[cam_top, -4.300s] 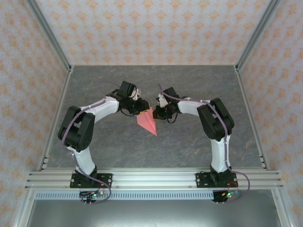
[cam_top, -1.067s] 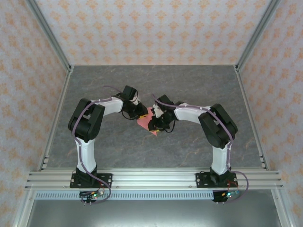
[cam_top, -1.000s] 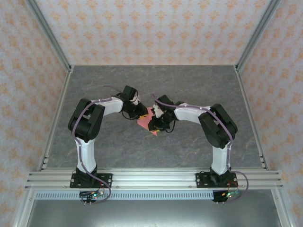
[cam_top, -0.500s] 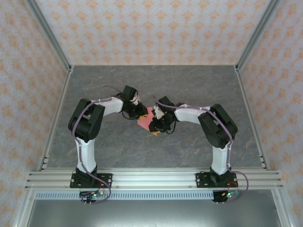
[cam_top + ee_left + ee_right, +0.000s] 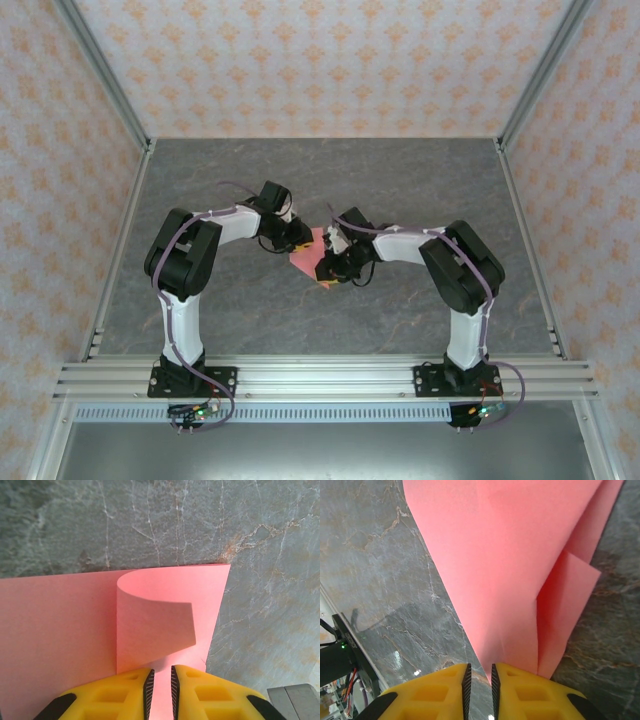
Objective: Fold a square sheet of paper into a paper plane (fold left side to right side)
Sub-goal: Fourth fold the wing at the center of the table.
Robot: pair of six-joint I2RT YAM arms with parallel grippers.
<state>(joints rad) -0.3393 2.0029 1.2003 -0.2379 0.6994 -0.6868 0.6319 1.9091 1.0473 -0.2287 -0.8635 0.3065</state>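
Note:
The salmon-pink sheet of paper (image 5: 309, 255) lies on the table between both arms, folded into a pointed paper plane shape. In the left wrist view the paper (image 5: 60, 625) lies flat and one flap (image 5: 152, 617) curls up off it. My left gripper (image 5: 162, 669) sits low over that flap's near edge, jaws drawn to a narrow slit with paper showing below. In the right wrist view the paper (image 5: 510, 555) narrows to a tip that ends at my right gripper (image 5: 479, 666), also nearly closed. From above, the left gripper (image 5: 296, 240) and right gripper (image 5: 328, 271) flank the paper.
The grey marbled table (image 5: 400, 180) spreads around the paper. Aluminium frame rails (image 5: 320, 375) run along the near edge and up the sides, with patterned walls behind. A dark post with a green light (image 5: 342, 645) stands at the right wrist view's left edge.
Since four seconds ago both arms have closed in over the paper, hiding most of it. In the last second the right gripper crept slightly right and its jaws narrowed; the left stayed still.

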